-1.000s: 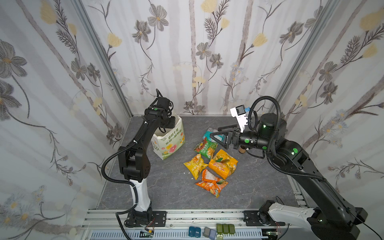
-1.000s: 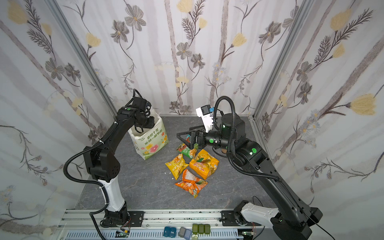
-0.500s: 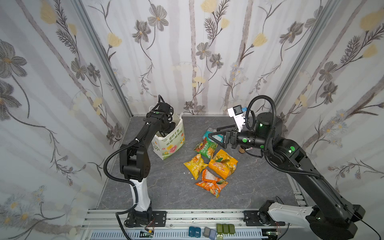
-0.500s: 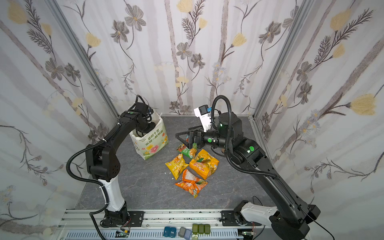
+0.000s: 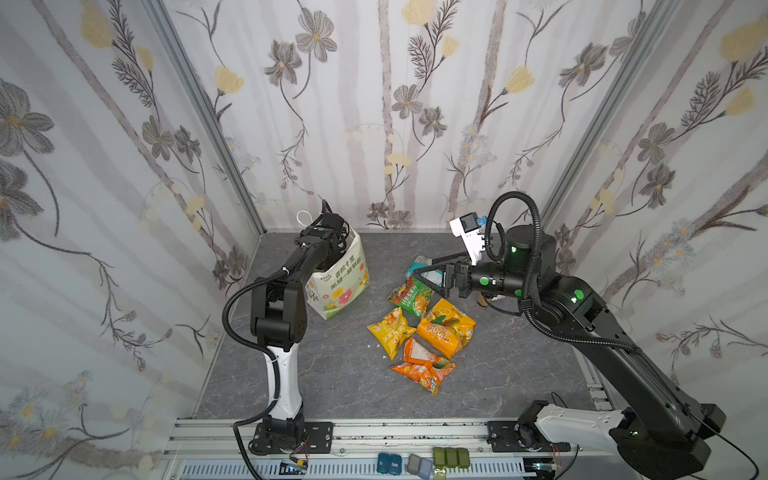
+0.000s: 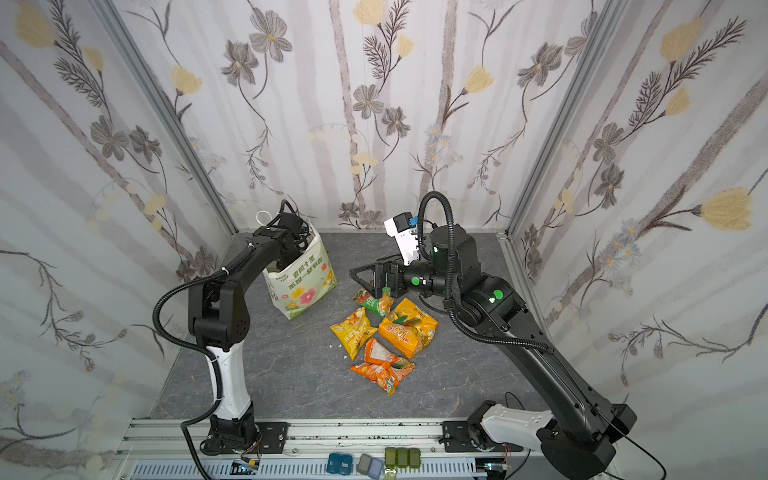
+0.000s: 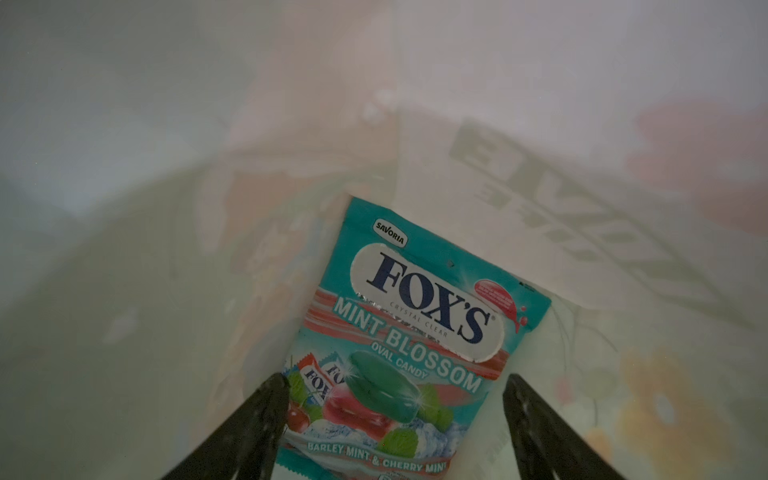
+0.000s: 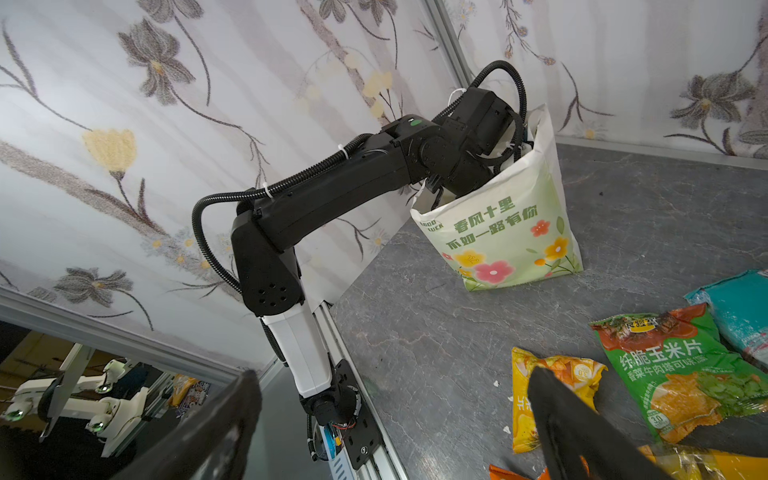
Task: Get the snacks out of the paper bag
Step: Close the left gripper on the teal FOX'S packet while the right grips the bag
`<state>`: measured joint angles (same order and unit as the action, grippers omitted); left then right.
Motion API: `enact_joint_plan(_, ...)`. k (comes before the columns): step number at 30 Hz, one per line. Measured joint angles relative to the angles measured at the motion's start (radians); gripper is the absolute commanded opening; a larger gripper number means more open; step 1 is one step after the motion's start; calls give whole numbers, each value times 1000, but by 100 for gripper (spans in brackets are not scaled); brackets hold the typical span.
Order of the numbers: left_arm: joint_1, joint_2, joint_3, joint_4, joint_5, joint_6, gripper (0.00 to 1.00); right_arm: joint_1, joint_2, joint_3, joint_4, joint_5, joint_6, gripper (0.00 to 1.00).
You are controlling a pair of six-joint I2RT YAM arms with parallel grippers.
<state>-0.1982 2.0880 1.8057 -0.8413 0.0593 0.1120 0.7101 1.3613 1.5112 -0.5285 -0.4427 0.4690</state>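
The white paper bag (image 5: 343,282) (image 6: 305,284) (image 8: 498,237) stands at the back left, and my left arm reaches down into its mouth. Inside it, in the left wrist view, a teal-and-white FOX'S packet (image 7: 415,328) leans against the bag wall. My left gripper (image 7: 395,386) is open, with a finger on each side of the packet's lower end, not touching it. On the table lie a green packet (image 5: 409,297) (image 8: 673,374), a yellow one (image 5: 390,330), two orange ones (image 5: 446,328) (image 5: 422,365) and a teal one (image 5: 419,262). My right gripper (image 5: 422,272) (image 8: 395,376) hovers open and empty above them.
A small brown bottle (image 5: 482,301) stands half hidden behind my right forearm. Flowered walls close in the left, back and right sides. An aluminium rail (image 5: 374,432) with both arm bases runs along the front edge, with small boxes (image 5: 451,457) below it.
My left gripper has gone deeper into the bag and its jaws have opened wider. My right arm has shifted slightly left, still open above the packets.
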Motion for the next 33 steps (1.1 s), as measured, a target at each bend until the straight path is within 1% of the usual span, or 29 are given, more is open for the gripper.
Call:
enact_joint_plan(6,18,51,-6,-2,13,-6,91,17,30,26,-32,4,-10,99)
enact_joint_plan(9,22,73,-7,-9,12,-6,92,23,34,32,-44,5,-15,99)
enact_joint_plan(16,22,107,-31,-40,31,-10,88,32,40,32,-51,5,-18,99)
enact_joint_plan(19,21,113,-44,-38,42,-19,79,34,40,33,-51,5,-18,99)
enact_joint_plan(21,21,113,-54,-31,41,-28,70,34,40,34,-51,5,-18,99)
enact_joint_plan(26,22,116,-61,-26,50,-41,52,36,38,35,-51,8,-18,99)
enact_joint_plan(33,22,101,-87,-3,72,-56,17,40,27,35,-52,24,-18,99)
